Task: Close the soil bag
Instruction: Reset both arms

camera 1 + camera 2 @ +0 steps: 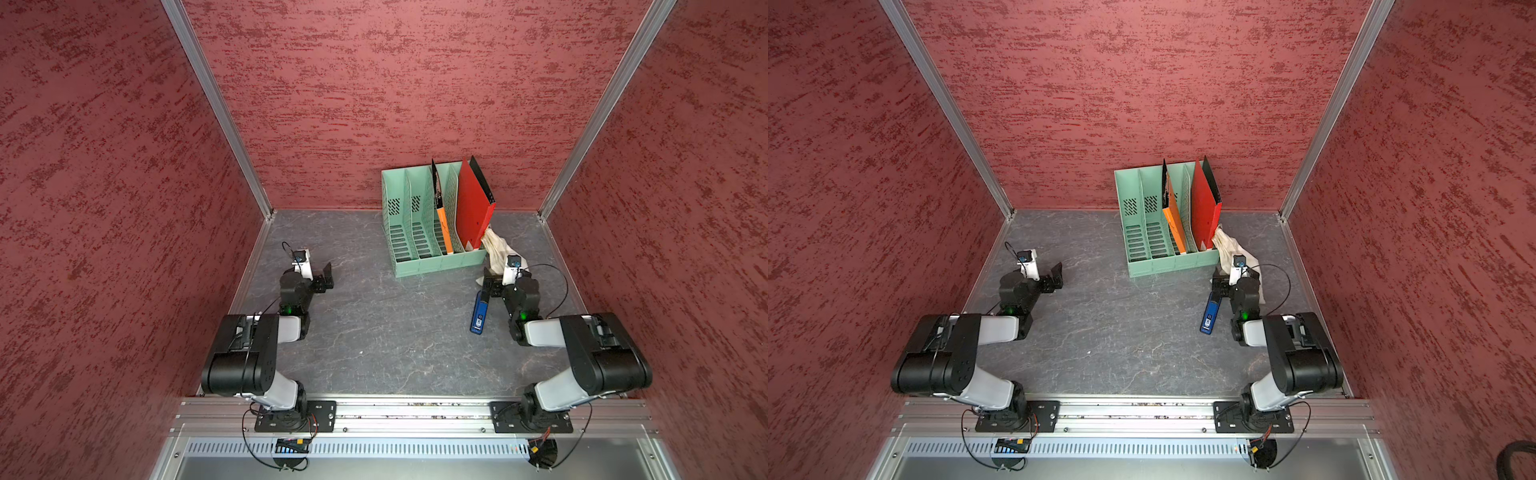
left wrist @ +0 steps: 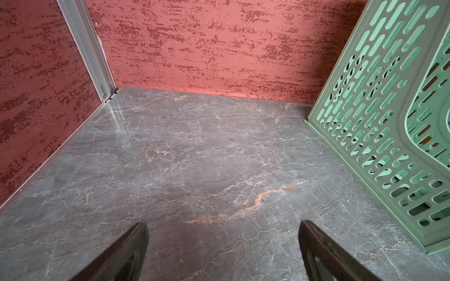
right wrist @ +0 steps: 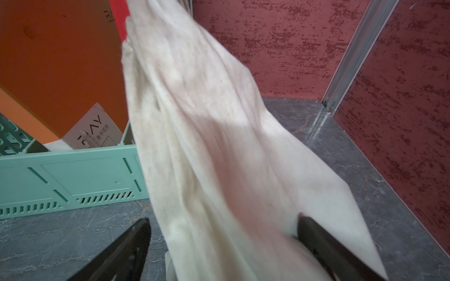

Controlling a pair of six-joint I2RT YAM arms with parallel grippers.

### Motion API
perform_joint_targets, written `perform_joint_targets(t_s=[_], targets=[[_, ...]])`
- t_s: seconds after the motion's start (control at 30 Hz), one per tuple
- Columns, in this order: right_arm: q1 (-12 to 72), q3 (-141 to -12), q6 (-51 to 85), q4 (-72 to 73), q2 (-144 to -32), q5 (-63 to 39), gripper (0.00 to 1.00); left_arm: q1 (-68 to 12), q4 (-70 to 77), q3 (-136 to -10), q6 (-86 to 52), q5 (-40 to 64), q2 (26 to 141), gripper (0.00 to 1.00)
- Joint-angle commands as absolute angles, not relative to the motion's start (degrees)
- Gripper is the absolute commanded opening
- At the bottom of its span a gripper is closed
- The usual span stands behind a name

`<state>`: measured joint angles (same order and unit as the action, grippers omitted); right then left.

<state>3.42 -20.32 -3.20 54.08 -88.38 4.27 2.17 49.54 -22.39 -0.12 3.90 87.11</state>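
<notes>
The soil bag is a cream, wrinkled cloth sack that leans against the right end of the green file rack. It fills the right wrist view, where the soil bag has its gathered top up against a red folder. My right gripper is open at the sack's lower part, with cloth lying between its wide-spread fingers. My left gripper is open over bare tabletop at the left, far from the sack. Black cords show on both my arms.
The rack holds a red folder and an orange one. A blue flat device lies on the grey marbled tabletop beside my right arm. Red walls close in the back and both sides.
</notes>
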Motion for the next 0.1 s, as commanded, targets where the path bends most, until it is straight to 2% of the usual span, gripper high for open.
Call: perform_joint_targets(t_s=[0.0,0.07], targets=[[3.0,-21.2,-2.4,54.1,-88.7,3.5,0.98,2.1,50.7,-21.9,0.6,3.3,87.4,1.00],[2.9,-21.3,-2.3,53.9,-88.7,3.5,0.98,2.0,50.8,-21.8,0.7,3.4,87.4,1.00]])
